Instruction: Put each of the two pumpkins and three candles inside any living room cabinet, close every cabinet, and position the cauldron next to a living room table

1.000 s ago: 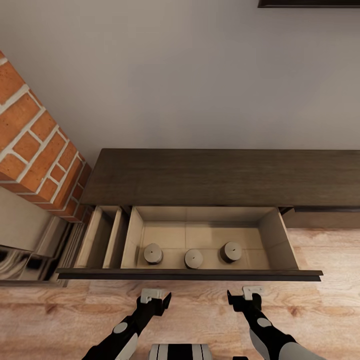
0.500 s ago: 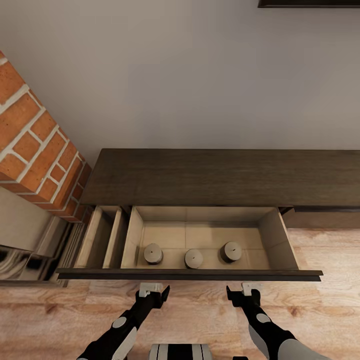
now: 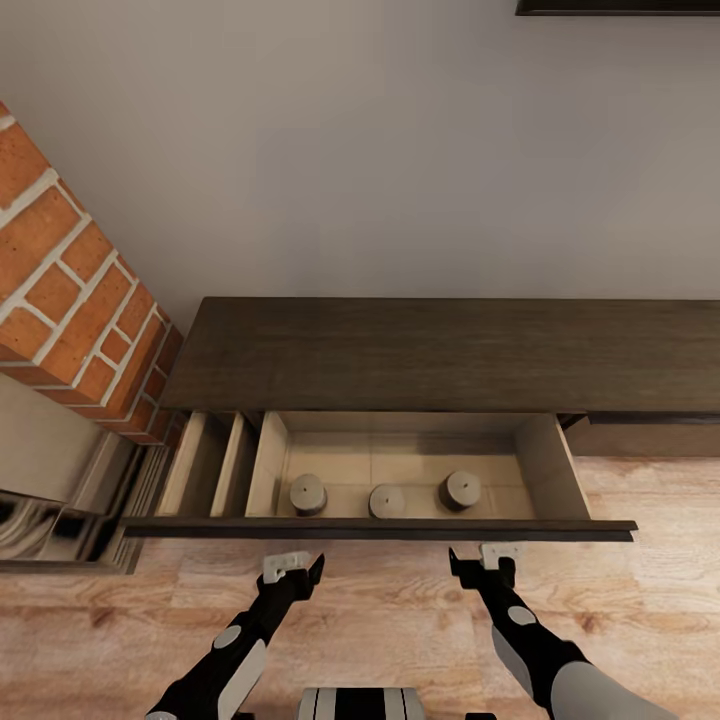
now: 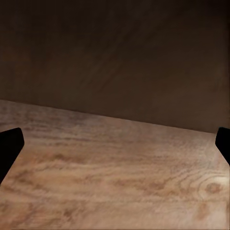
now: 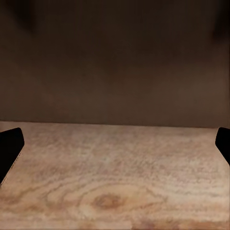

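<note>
Wooden floor (image 3: 400, 620) is lying nearest, with both grippers hovering above it, jaws spread. Left gripper (image 3: 292, 569) is sitting at 7 o'clock and right gripper (image 3: 485, 566) at 5 o'clock, each just short of the drawer front (image 3: 380, 528). Beyond it, three candles (image 3: 387, 500) are standing in a row in the pulled-out drawer of the cabinet (image 3: 450, 350). Brick fireplace (image 3: 70, 300) is standing at 9 o'clock.
</note>
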### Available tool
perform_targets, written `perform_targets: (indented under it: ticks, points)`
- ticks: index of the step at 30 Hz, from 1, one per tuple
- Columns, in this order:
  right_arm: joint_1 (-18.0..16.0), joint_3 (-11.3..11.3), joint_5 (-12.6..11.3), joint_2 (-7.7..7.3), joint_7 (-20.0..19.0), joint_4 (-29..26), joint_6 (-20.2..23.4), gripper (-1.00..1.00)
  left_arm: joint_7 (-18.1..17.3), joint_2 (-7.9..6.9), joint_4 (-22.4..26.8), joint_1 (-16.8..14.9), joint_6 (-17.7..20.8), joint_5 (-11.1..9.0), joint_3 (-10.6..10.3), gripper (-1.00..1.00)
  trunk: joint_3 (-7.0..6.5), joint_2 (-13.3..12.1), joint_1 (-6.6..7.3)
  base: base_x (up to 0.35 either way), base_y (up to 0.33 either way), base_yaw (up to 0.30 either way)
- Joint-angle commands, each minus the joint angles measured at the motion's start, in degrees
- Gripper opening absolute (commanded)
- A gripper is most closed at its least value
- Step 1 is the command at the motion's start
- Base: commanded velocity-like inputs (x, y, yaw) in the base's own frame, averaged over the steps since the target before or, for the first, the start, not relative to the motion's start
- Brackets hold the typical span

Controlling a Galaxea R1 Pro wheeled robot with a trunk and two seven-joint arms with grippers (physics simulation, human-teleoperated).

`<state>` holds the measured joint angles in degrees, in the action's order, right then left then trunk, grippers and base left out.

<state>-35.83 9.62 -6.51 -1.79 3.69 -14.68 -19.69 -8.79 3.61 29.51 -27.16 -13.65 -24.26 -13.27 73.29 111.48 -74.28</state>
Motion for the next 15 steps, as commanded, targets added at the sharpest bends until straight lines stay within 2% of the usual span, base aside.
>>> perform_targets:
  ticks: [1, 15]
  points:
    - [-0.04, 0.22, 0.09, 0.02, 0.00, -0.21, 0.01, 1.00, 0.00, 0.00, 0.15, 0.00, -0.02, 0.02, 0.00, 1.00, 0.00, 0.00, 0.00, 0.000, 0.000, 0.000]
    - [-0.03, 0.30, 0.09, 0.00, -0.50, -0.44, -0.79, 1.00, -0.05, 0.15, 2.84, 0.00, -0.06, 0.52, -0.37, 1.00, 0.00, 0.00, 0.00, 0.000, 0.000, 0.000]
